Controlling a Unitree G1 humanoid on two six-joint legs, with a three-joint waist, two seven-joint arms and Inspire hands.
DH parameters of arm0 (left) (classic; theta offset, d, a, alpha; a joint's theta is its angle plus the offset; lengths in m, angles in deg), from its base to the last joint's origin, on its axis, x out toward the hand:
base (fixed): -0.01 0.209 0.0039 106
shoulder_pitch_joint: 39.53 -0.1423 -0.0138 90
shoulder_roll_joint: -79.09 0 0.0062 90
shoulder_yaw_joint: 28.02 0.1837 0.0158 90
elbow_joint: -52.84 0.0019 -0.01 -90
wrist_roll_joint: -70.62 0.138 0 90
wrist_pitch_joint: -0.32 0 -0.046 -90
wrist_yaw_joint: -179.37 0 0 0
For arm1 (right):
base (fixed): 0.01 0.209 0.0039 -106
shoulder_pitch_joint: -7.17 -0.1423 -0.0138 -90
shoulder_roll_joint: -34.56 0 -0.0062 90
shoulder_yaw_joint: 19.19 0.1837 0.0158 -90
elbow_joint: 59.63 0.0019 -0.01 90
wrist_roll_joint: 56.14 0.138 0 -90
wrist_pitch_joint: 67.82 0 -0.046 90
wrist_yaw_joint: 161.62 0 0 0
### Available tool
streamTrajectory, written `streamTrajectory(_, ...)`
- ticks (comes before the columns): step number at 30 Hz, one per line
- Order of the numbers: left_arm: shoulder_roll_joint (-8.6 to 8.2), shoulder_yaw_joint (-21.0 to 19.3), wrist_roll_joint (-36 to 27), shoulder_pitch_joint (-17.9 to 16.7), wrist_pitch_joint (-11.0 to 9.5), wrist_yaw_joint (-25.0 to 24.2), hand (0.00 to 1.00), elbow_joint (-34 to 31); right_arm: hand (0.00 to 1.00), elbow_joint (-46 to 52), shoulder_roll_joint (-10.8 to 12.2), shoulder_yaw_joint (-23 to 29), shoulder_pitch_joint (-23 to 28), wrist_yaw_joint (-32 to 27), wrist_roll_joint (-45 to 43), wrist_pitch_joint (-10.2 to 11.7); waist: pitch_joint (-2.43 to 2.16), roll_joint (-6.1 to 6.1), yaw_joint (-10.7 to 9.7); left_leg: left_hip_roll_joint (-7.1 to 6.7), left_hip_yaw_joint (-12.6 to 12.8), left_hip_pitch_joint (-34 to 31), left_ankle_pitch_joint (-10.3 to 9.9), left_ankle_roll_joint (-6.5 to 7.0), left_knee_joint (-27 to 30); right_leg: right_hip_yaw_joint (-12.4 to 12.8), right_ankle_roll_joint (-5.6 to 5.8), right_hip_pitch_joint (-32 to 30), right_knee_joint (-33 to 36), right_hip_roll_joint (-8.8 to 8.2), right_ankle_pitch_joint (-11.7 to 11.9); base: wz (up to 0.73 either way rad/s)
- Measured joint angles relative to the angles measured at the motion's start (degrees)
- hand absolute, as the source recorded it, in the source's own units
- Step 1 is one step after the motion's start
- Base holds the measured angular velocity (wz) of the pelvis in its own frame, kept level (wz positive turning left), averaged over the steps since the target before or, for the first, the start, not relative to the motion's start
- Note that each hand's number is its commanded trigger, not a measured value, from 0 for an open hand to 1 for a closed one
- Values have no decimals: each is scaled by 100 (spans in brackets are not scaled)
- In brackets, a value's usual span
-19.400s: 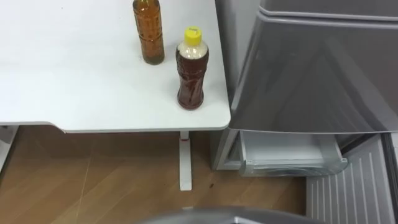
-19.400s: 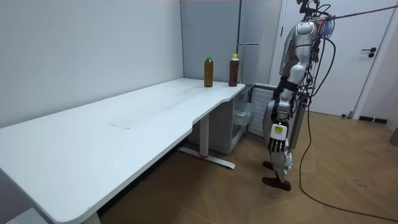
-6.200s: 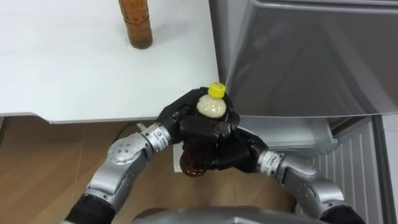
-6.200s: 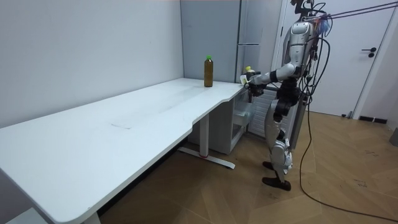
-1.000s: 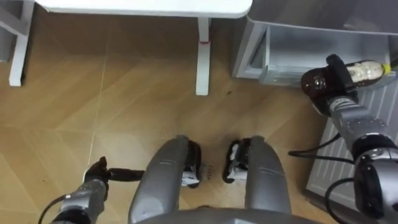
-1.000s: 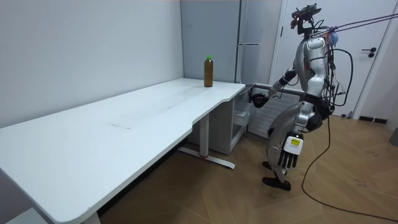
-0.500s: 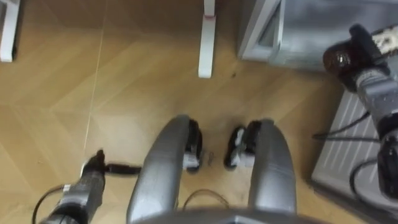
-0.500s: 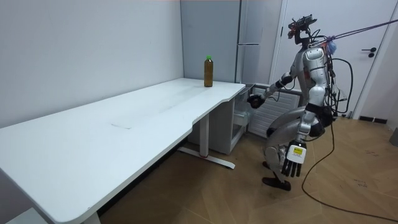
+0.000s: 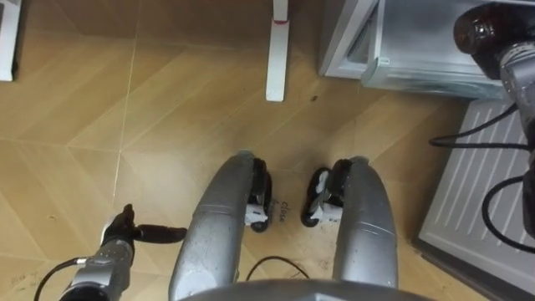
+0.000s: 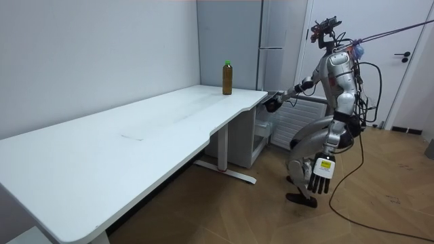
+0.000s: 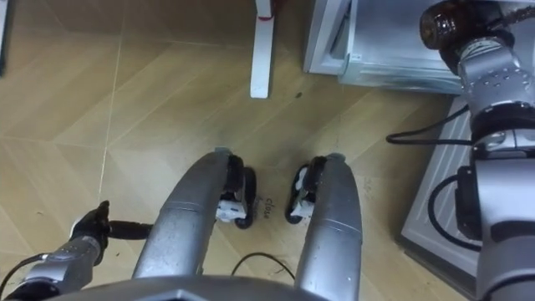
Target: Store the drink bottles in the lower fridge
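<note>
Knees bent in front of the fridge [image 10: 274,34], just off the end of the white table [image 10: 135,135]. Stretched forward: right hand [image 11: 483,18], fingers wrapped round the dark drink bottle [image 9: 473,32]. Held on its side, base toward the camera, at the mouth of the open lower compartment [image 9: 418,50]; whether inside it, cannot tell. Hanging low beside the thigh: left hand [image 9: 121,238], fingers straight, empty. Upright on the table near its fridge end: second bottle [image 10: 227,77], green-capped. At right, lower door [image 9: 481,192] swung open.
</note>
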Motion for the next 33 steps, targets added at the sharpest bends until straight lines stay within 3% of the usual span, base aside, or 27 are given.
streamTrajectory(12,138,64,-2,-263,-126,-73,0,-159,0,-70,8,-1,1,-198,130,3,2,1,11,100,-21,261,-15,-24,-197,-58,-22,288,-285,111,28,-4)
streamTrajectory(17,240,63,-1,-283,-129,-73,0,-162,0,-71,8,-3,41,-199,52,33,2,9,2,100,-32,381,-10,-31,-369,-84,23,412,-460,133,62,-1)
streamTrajectory(33,221,70,-5,-278,-126,-276,0,-37,0,-310,23,-4,178,-176,16,27,16,32,45,103,88,949,49,-21,-1091,-28,33,858,-1046,220,128,-4)
